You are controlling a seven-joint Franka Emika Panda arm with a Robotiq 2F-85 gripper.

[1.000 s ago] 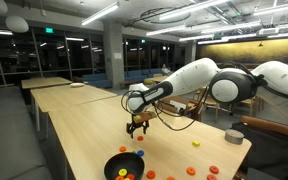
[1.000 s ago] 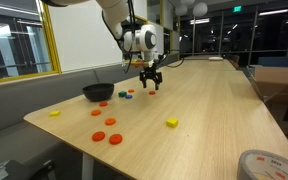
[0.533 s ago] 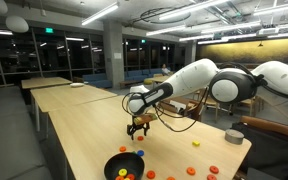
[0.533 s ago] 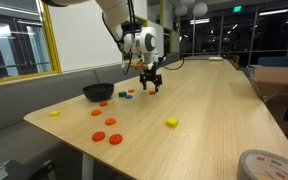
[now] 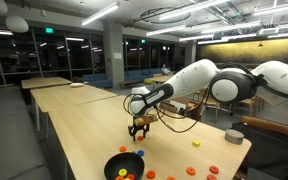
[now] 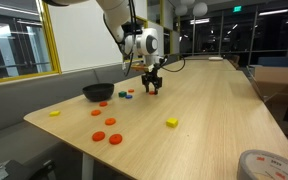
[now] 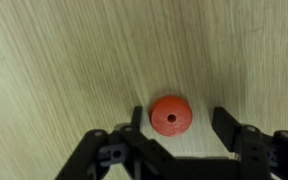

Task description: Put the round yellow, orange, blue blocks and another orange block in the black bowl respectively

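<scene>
— Down a touch and narrower, is that right?

— Yes. Against the earlier frames the pincer point(image 7: 179, 125) has sunk slightly toward the tabletop point(image 6: 204, 100), and its fingers have drawn in from their widest.

— Is it gripping anything?

— Not that I can see. In the wrist view the orange disc point(image 7: 170, 115) lies flat on the wood between the two fingers. One finger point(image 7: 134, 125) is just beside its edge, perhaps touching. The other finger point(image 7: 224, 125) stands clearly apart from it. So the pincer is part-spread around the disc and pinching nothing yet.

— Does the disc sit centred?

— No, it lies off toward the nearer finger. My guess is that a squeeze would nudge it sideways before both fingers bear on it.

— Does its long axis matter?

— It has none. It is round with a small hole in the middle, so any line of closing through its centre serves equally.

— And where does it go?

— Into the black bowl point(image 6: 96, 95), which stands near the pincer point(image 6: 152, 86) on the same tabletop with a few small coloured discs between them. Both exterior views show the bowl point(image 5: 110, 165) well clear of the pincer point(image 5: 138, 129), so a lift and a short carry would be needed.
</scene>
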